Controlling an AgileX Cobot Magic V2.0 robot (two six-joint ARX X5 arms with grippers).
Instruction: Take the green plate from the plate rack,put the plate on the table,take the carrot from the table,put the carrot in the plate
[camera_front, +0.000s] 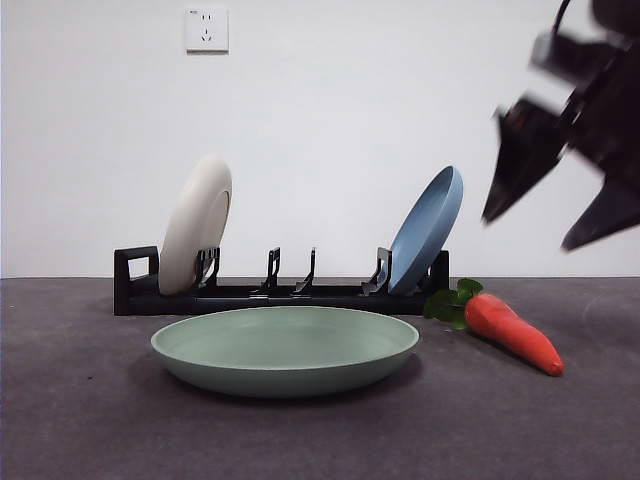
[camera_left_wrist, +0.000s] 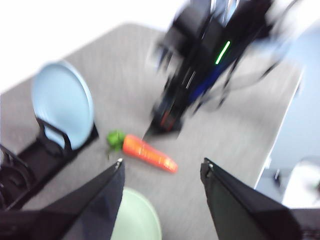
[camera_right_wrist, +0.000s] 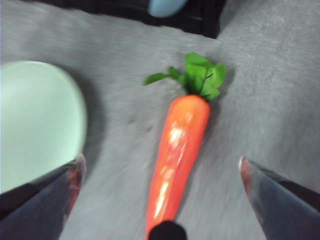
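The green plate lies flat on the table in front of the plate rack. The carrot lies on the table to the right of the plate, leaves toward the rack. My right gripper hangs open and empty above the carrot. In the right wrist view the carrot lies between the spread jaws of that gripper, with the plate to one side. My left gripper is open and empty, high above the plate and carrot.
A cream-white plate stands in the rack's left end and a blue plate in its right end. The middle slots hold nothing. A wall socket is on the white wall behind. The right arm shows blurred in the left wrist view.
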